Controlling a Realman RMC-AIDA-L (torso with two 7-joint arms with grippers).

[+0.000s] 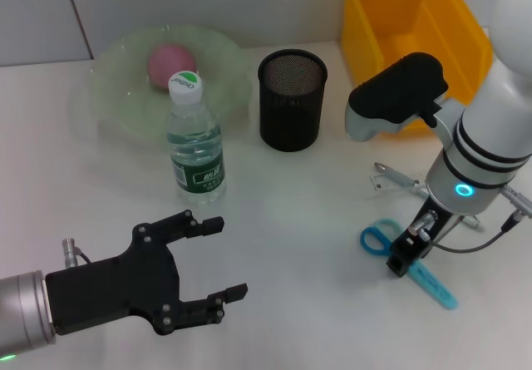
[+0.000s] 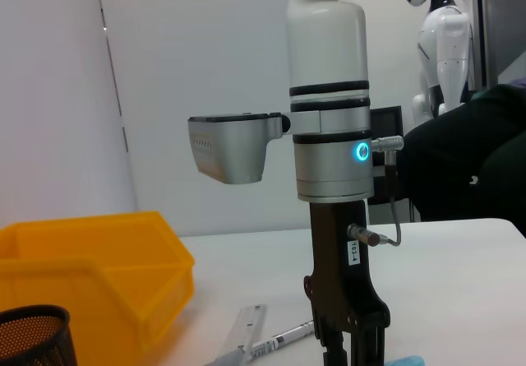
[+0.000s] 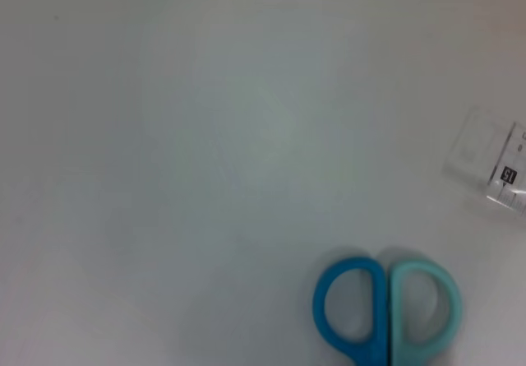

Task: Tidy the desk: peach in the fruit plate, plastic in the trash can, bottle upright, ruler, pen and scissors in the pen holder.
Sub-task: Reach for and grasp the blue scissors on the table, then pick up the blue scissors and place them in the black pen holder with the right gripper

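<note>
Your left gripper (image 1: 218, 258) is a flat matte-black plate with visible screws, two stubby black fingers, a brushed silver wrist and a small metal plug. The right arm (image 1: 490, 141) is glossy white with black bands, a glowing cyan ring light, a grey-and-black camera housing (image 1: 397, 96) at its 10 o'clock, and thin grey cables.

Head view high above, looking down on the tabletop (image 1: 291, 212), left wrist view low, facing sideways, right wrist view close overhead, scissors (image 3: 385, 310) shared with head view
</note>
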